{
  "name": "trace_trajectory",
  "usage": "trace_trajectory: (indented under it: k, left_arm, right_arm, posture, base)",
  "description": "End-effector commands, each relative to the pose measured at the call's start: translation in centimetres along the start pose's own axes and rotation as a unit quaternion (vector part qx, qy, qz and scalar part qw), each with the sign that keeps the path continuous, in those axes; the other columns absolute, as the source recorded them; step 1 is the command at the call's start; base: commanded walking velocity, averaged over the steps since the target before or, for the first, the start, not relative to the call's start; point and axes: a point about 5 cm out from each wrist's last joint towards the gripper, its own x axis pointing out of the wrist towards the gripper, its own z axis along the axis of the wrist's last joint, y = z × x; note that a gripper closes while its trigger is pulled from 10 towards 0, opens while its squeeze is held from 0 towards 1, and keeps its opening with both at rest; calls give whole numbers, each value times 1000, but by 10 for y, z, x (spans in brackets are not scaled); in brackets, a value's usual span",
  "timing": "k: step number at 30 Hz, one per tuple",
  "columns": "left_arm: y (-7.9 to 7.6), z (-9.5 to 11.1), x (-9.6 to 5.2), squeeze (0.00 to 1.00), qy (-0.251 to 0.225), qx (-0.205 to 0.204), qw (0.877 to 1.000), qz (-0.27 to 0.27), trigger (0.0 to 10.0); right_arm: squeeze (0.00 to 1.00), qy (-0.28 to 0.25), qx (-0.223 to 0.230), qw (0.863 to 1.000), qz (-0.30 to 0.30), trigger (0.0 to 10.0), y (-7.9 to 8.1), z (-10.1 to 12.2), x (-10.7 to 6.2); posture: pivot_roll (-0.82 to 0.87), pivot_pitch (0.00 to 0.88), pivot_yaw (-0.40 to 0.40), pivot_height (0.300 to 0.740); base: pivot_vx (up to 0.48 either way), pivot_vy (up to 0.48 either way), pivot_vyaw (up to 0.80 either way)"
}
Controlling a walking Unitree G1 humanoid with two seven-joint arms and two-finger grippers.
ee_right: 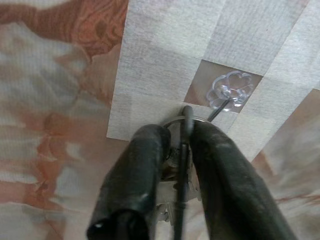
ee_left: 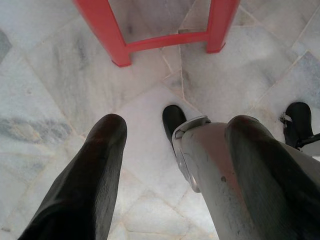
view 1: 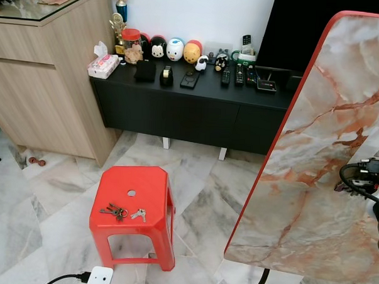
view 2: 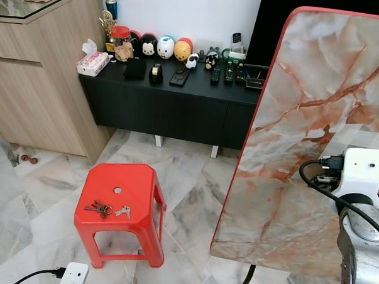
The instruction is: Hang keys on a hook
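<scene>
My right gripper point(ee_right: 183, 131) is shut on a metal key ring point(ee_right: 186, 118), with keys hanging down between the two black fingers. It holds the ring against the upright marble-patterned panel point(view 1: 327, 154), just beside and below a clear flower-shaped hook point(ee_right: 230, 90) stuck on a white taped patch. The ring's edge touches the hook's stem. Two more bunches of keys point(view 1: 120, 211) lie on the red plastic stool point(view 1: 134, 187). Pointing down at the marble floor, my left gripper point(ee_left: 172, 131) hangs open with nothing in it.
A black low cabinet point(view 1: 191, 107) with figurines and remotes stands against the back wall. To its left is a wooden counter point(view 1: 47, 92). My left wrist's white camera housing point(view 1: 99, 278) and its cable are in front of the stool.
</scene>
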Motion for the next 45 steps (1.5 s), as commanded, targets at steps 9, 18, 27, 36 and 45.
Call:
trace_trajectory:
  k: [9, 18, 27, 36, 45]
  left_arm:
    - [-2, -8, -1, 0, 18, -1, 1000, -1, 10000]
    - [0, -8, -2, 0, 16, -1, 1000, 0, 10000]
    - [2, -11, -3, 0, 18, 0, 1000, 0, 10000]
    - [0, -11, -3, 0, 18, 0, 1000, -1, 10000]
    - [-2, -10, -2, 0, 17, 0, 1000, -3, 10000]
  right_arm:
    - [1000, -2, -4, 1000, 10, 10000, 2, 3, 4]
    - [1000, 6, -3, 999, 52, 10000, 10, 4, 4]
    - [0, 35, -11, 995, 97, 10000, 23, -5, -2]
    - [0, 20, 2, 996, 91, 10000, 22, -1, -5]
    - [0, -12, 24, 994, 110, 10000, 29, 2, -8]
  posture:
    - [-71, 52, -41, 740]
    - [-72, 53, -42, 740]
    - [-71, 54, -42, 740]
    - [-73, 56, -42, 740]
    - [-74, 56, -41, 740]
  base:
    - [0, 0, 0]
    - [0, 0, 0]
    - [0, 0, 0]
    - [0, 0, 0]
    - [0, 0, 0]
